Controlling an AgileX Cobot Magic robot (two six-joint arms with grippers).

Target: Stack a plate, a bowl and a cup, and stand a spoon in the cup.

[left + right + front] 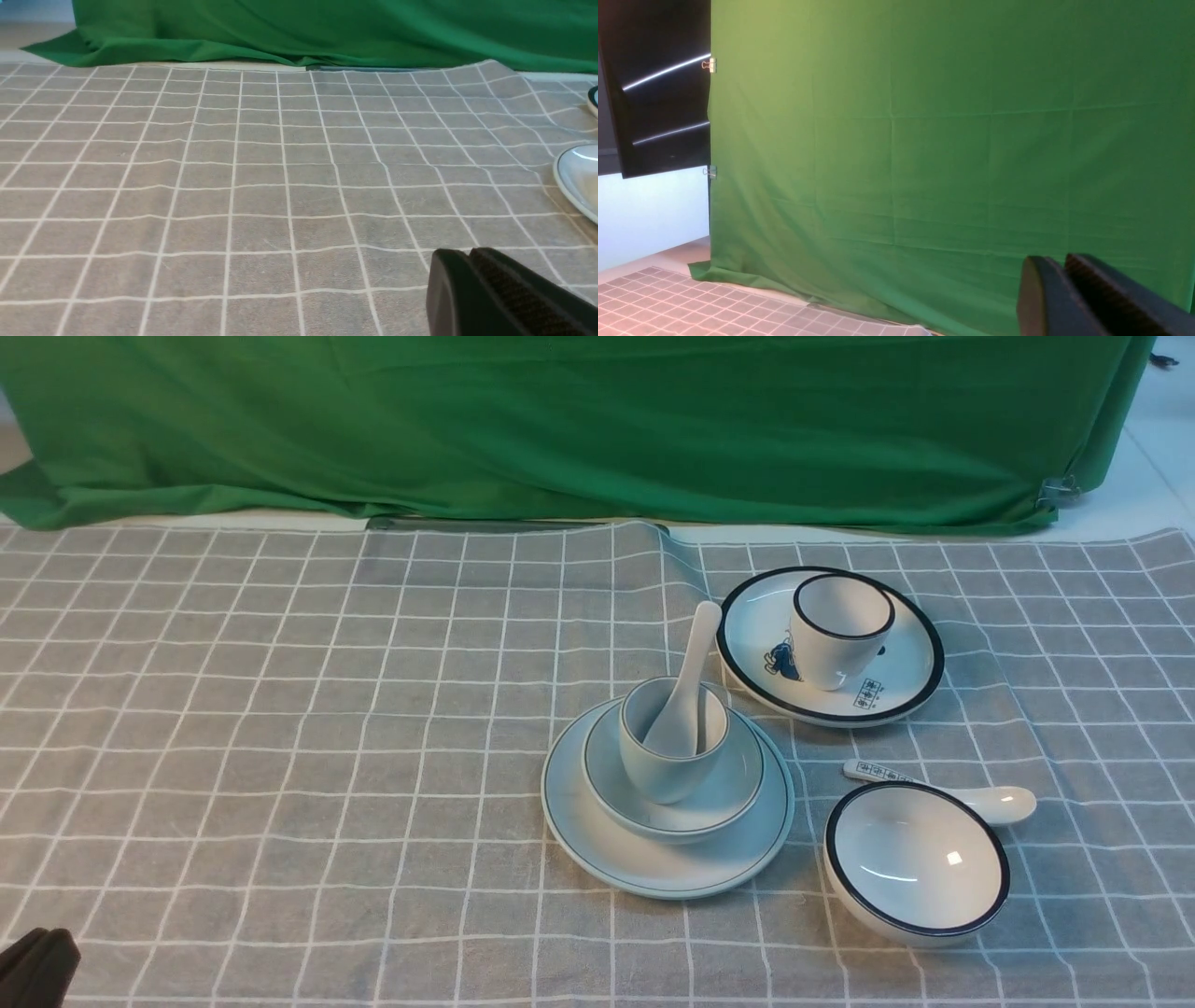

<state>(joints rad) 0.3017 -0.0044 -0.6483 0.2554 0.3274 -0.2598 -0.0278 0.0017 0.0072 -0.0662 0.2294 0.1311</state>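
In the front view the pale plate [597, 840] lies on the checked cloth with the pale bowl [738, 784] on it and the cup [663, 770] standing in the bowl. The plain white spoon [695, 653] stands in the cup, its handle leaning away toward the back. An edge of the plate [577, 179] shows in the left wrist view. My left gripper [460, 254] is shut and empty, low over the cloth far to the left of the stack, a dark tip [37, 963] in the front corner. My right gripper [1057, 261] faces the green backdrop, a narrow gap between its tips, holding nothing.
A black-rimmed plate [756, 616] with a black-rimmed cup [840, 630] on it sits behind and right of the stack. A black-rimmed bowl [920, 863] and a printed spoon [990, 800] lie to the front right. A green backdrop [597, 420] closes the far side.
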